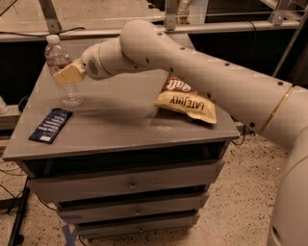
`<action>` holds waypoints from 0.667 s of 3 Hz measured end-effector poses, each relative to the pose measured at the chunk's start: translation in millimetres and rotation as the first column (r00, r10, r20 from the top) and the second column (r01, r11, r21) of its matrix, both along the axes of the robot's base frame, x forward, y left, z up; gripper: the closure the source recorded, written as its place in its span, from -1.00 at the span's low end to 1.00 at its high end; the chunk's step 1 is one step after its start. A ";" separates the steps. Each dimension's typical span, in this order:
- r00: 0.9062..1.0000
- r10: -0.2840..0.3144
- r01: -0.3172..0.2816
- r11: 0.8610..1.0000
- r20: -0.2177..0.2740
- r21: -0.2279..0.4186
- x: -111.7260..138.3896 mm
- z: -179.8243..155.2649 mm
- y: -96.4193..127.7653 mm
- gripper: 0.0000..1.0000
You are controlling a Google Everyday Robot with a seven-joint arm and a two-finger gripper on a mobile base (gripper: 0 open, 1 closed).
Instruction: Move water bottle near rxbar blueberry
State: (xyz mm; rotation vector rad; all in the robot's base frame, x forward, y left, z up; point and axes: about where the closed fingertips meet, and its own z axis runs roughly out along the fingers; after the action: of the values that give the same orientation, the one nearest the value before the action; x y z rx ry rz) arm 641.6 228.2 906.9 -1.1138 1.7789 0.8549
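The grey bench (120, 129) stands on a speckled floor (240, 192), with a metal frame (168, 14) and dark space behind it. Its three drawers (130, 185) are shut, so their contents are hidden. At ten o'clock on the top, my tool (67, 74) clamps the upright water bottle (57, 55) around its middle. The rxbar blueberry (50, 126) lies flat at eight o'clock, near the bottle's base but apart from it. A chip bag (185, 101) lies at two o'clock, under my arm (192, 67).
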 end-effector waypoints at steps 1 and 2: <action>1.000 0.000 0.000 1.000 0.000 0.000 0.0 1.3 0.0 0.70; 1.000 0.000 0.000 1.000 0.000 0.000 0.0 2.1 0.0 0.24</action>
State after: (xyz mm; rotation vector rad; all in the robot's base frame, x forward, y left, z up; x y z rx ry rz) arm 641.6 228.2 909.0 -1.1139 1.7791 0.8552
